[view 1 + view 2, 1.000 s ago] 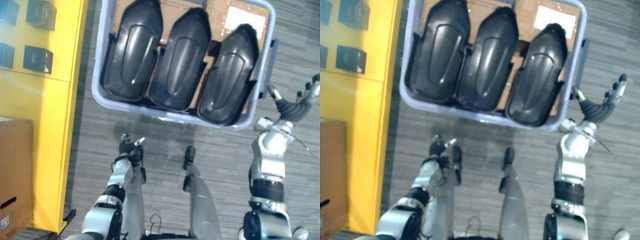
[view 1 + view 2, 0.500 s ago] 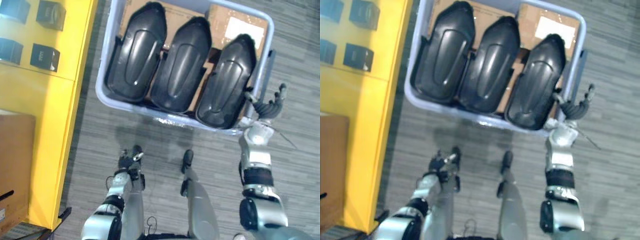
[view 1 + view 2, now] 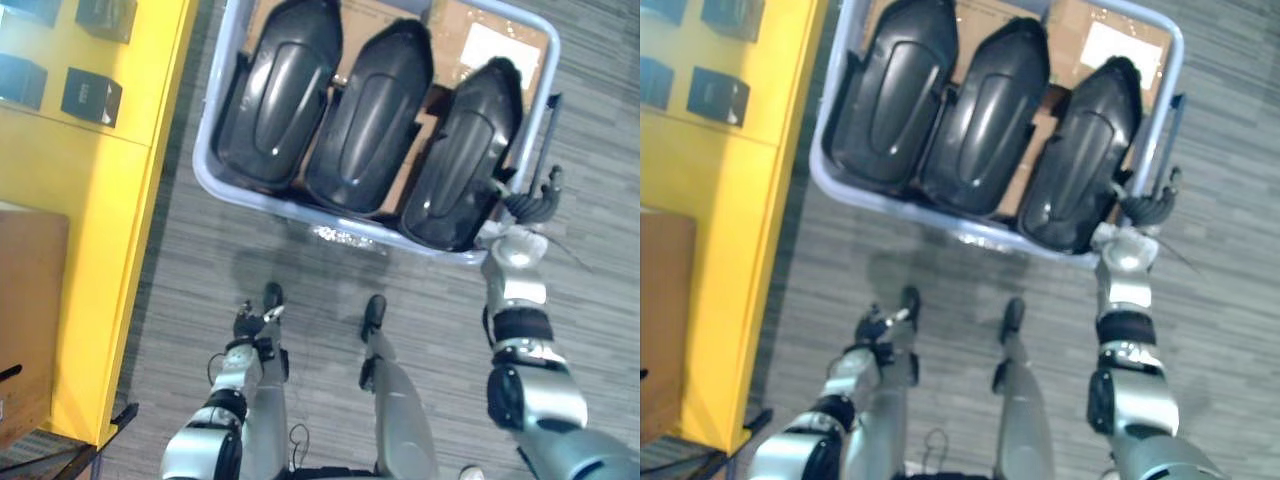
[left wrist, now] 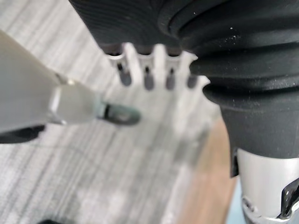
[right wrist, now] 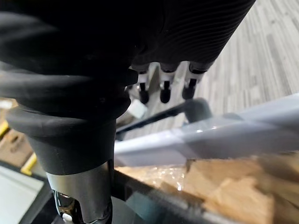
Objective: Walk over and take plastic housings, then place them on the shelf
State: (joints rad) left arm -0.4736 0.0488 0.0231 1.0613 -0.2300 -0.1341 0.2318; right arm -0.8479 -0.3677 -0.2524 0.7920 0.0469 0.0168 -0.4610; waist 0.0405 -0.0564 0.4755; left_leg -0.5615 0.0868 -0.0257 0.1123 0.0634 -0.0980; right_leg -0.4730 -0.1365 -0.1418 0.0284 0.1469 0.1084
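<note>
Housings [image 3: 366, 115]: 3 glossy black shells in bin [image 3: 260, 203]; left hand [image 3: 250, 322], right hand [image 3: 528, 204] fingers apparently relaxed, empty.

Warehouse floor, yellow shelf [image 3: 90, 200], grey parts bin [image 3: 203, 165], carton [image 3: 28, 320]

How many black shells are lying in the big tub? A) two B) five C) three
C: three black plastic housings lie side by side in the pale tub.
</note>
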